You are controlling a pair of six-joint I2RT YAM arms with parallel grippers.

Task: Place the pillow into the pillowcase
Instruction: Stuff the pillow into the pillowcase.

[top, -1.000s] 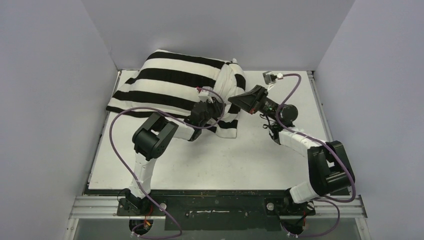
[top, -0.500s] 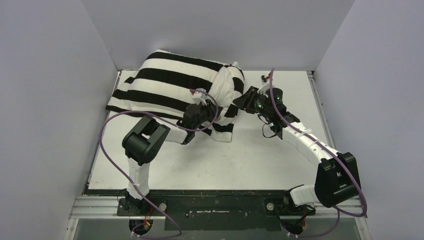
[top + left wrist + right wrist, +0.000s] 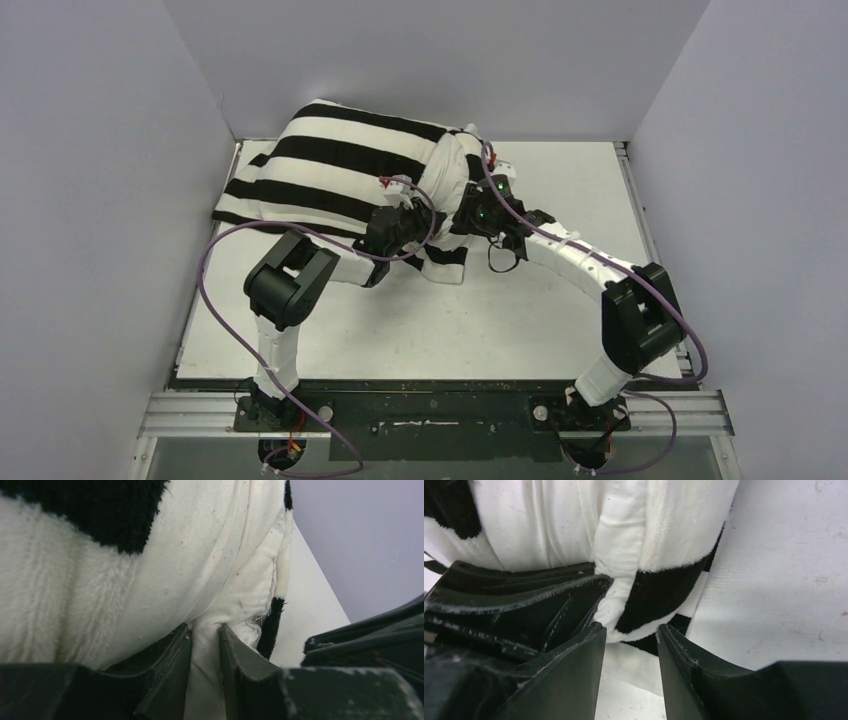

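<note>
Your left hand (image 3: 205, 632) is clamped on a fold of the pillow (image 3: 210, 565), which sits mostly inside the striped pillowcase (image 3: 330, 165) at the far left of the worktop (image 3: 520, 320). Your right hand (image 3: 630, 629) stands apart (nothing between its fingers), just beside the open end.

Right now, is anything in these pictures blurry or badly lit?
Top external: even light, sharp, soft shadows on the table. Left wrist: pillow fabric crisp, jaws dark and soft. Right wrist: pillowcase fuzz sharp, table bright, near jaws murky.
</note>
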